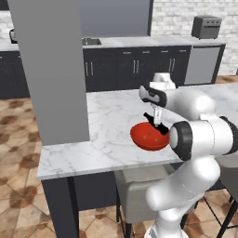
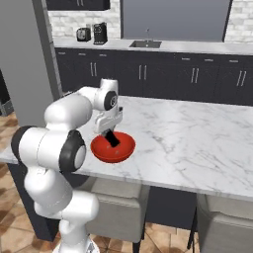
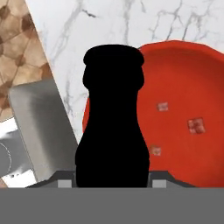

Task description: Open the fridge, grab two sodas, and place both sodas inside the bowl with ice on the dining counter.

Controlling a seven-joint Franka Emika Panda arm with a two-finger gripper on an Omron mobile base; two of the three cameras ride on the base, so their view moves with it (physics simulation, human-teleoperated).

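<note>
My gripper (image 1: 156, 122) hangs just above the red bowl with ice (image 1: 142, 137) on the white marble dining counter (image 1: 107, 125). It is shut on a dark soda (image 1: 150, 119), which tilts down into the bowl. From the right base the gripper (image 2: 109, 129) holds the soda (image 2: 113, 139) over the bowl (image 2: 101, 151). In the hand view the soda (image 3: 113, 122) is a black shape rising between the fingers of the gripper (image 3: 113, 180), above the bowl's (image 3: 192, 78) near-left rim. Small pale ice bits (image 3: 195, 125) lie inside. A grey pillar (image 1: 46, 69) rises at the counter's left end.
Grey stools (image 2: 116, 207) stand under the counter's near edge. Behind the counter (image 2: 197, 138) runs a dark-cabinet worktop with a sink (image 2: 146, 44), a toaster (image 2: 83, 34) and a coffee machine (image 2: 100, 32). A toaster oven (image 1: 207, 26) sits at the back right.
</note>
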